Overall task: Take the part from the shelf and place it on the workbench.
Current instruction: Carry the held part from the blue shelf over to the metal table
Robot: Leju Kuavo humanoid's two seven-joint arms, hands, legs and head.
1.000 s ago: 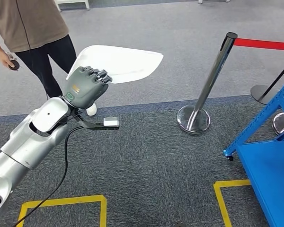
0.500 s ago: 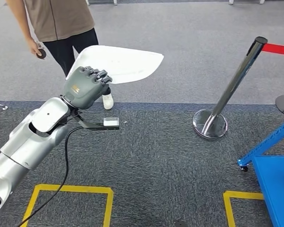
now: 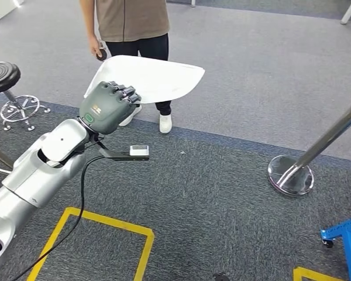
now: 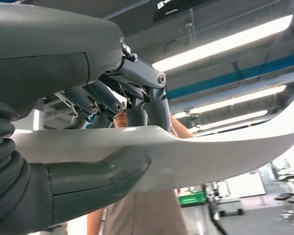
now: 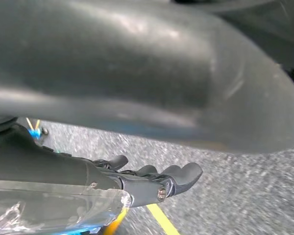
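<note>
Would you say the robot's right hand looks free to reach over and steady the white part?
Probably yes: the right hand holds nothing, and the white part, gripped by the left hand, juts out unobstructed.

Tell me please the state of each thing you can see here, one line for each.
white part: held in the air, roughly level
left hand: grips the white part
right hand: holds nothing, fingers fairly straight, above the carpet
person: standing beyond the part, a small dark object in one hand
stanchion: standing on its base
stool: unoccupied

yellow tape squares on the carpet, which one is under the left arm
The yellow tape square at the lower left, whose corner lies below the silver left arm. The other yellow tape outline sits far right, by the blue shelf frame.
</note>
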